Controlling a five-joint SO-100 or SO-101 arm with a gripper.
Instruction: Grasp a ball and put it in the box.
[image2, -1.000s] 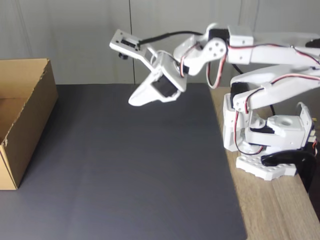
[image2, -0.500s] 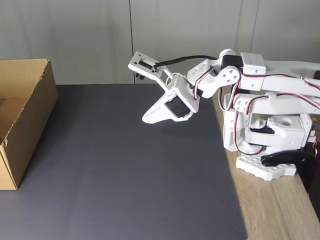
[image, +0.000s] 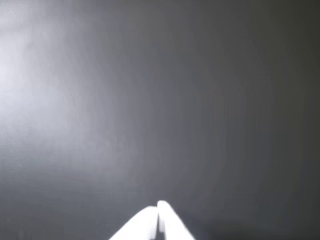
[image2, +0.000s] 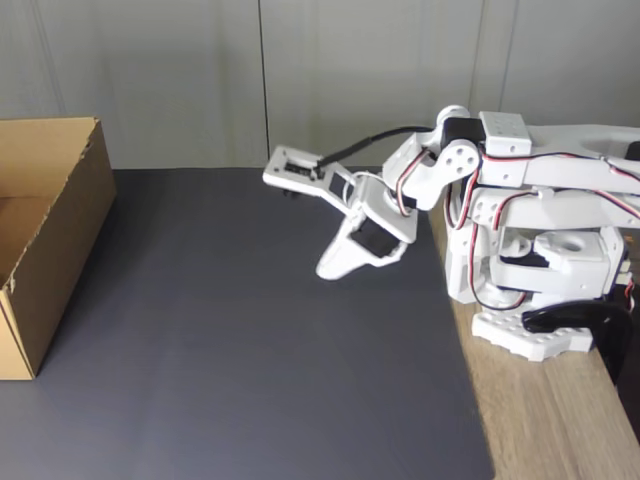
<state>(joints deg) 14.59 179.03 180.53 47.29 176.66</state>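
No ball lay on the dark mat (image2: 250, 350) — the gripper (image2: 327, 272), fingers pressed together and empty, hung well apart from the box (image2: 60, 200); next step: locating a ball.

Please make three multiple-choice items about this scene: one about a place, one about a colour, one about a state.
1. In the fixed view, where is the box?
A. Left edge
B. Right edge
C. Centre

2. What colour is the mat under the gripper?
A. Green
B. Dark grey
C. Red

3. How do the jaws stand?
A. Wide open
B. Closed on a ball
C. Closed, holding nothing

Answers:
1. A: the brown cardboard wall sits at the left border.
2. B: both views show a dark grey surface.
3. C: the wrist view shows the white tips together, with nothing between them.
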